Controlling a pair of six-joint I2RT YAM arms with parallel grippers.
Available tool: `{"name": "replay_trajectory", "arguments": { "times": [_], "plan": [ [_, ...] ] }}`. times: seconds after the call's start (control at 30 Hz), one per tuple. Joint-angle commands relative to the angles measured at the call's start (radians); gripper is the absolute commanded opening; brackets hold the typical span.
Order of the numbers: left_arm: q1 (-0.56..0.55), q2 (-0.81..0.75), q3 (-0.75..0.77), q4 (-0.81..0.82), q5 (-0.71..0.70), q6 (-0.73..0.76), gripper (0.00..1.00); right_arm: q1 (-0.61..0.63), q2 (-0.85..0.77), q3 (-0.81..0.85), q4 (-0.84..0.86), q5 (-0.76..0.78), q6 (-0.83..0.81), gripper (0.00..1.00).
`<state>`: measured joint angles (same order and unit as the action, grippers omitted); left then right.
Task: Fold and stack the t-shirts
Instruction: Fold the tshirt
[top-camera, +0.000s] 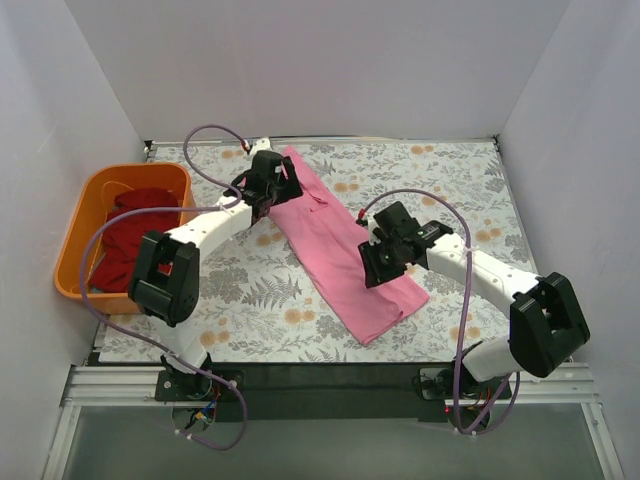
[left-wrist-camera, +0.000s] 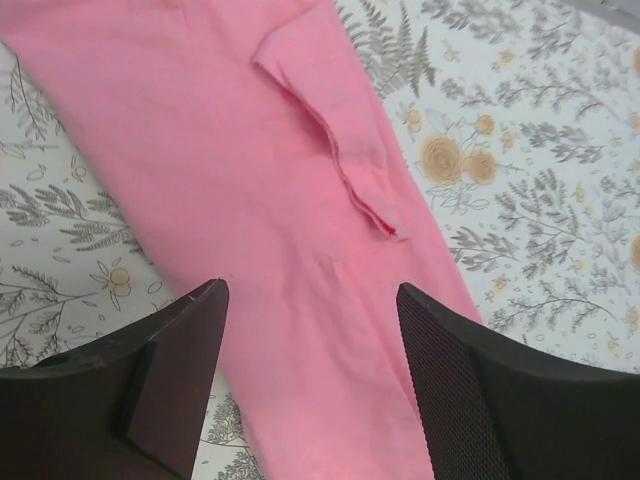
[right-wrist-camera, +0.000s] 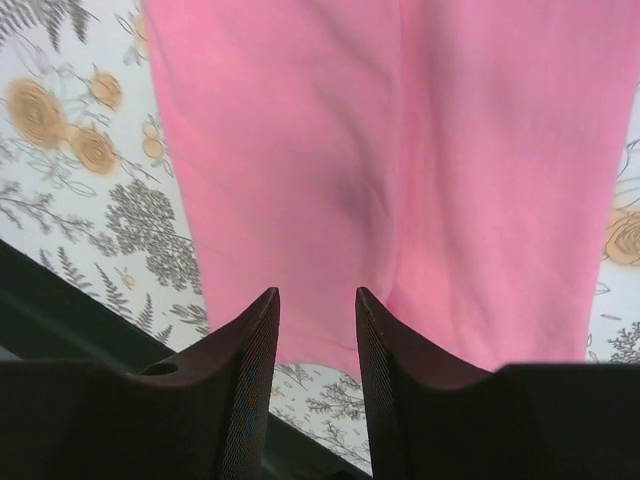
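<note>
From above, the pink t-shirt (top-camera: 335, 245) lies on the desk (top-camera: 460, 190) as a long, narrow strip running diagonally from the far left toward the near right. My left gripper (top-camera: 268, 185) hangs over its far end and my right gripper (top-camera: 385, 255) over its near half. At the left edge the orange basket (top-camera: 72, 240) holds the dark red t-shirts (top-camera: 135, 235) in a loose heap.

Through my left wrist camera, my left gripper is spread wide, with nothing between its fingers (left-wrist-camera: 170, 380). The pink cloth lies flat beneath. A sleeve (left-wrist-camera: 340, 150) is turned inward on top of the body, its hem a raised ridge.

Through my right wrist camera, my right gripper's fingers (right-wrist-camera: 250, 380) are only narrowly apart, and I see nothing clamped between them. Below is smooth pink cloth with one soft crease, and the near edge of the shirt lies just under the fingertips.

My reading is that only one of the lengthwise folds on this shirt is done, since one sleeve is tucked in but the other side still sticks out. The crosswise fold, end over end, is not yet made. No folded pile shows anywhere on the desk, and the red shirts look untouched, so most of the job remains.
</note>
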<state>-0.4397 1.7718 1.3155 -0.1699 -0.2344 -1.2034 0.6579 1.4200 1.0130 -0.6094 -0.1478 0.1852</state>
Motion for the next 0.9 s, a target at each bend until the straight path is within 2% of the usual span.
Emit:
{"name": "replay_trajectory", "arguments": {
  "times": [0.0,0.27,0.57,0.77,0.87],
  "plan": [
    [-0.001,0.041,-0.033,-0.023,0.003,-0.071,0.63,-0.006,-0.004,-0.048,-0.024,-0.033,-0.029,0.37],
    [-0.001,0.194,0.036,-0.059,-0.043,-0.064,0.45,-0.004,0.037,-0.126,-0.024,-0.131,-0.035,0.37],
    [0.018,0.35,0.143,-0.098,-0.089,-0.016,0.43,0.074,0.166,-0.123,0.032,-0.223,-0.023,0.36],
    [0.078,0.442,0.235,-0.109,-0.106,0.065,0.43,0.183,0.345,0.033,0.05,-0.256,-0.019,0.36],
    [0.104,0.472,0.297,-0.114,-0.098,0.114,0.47,0.218,0.407,0.113,0.05,-0.271,-0.02,0.36]
  ]
}}
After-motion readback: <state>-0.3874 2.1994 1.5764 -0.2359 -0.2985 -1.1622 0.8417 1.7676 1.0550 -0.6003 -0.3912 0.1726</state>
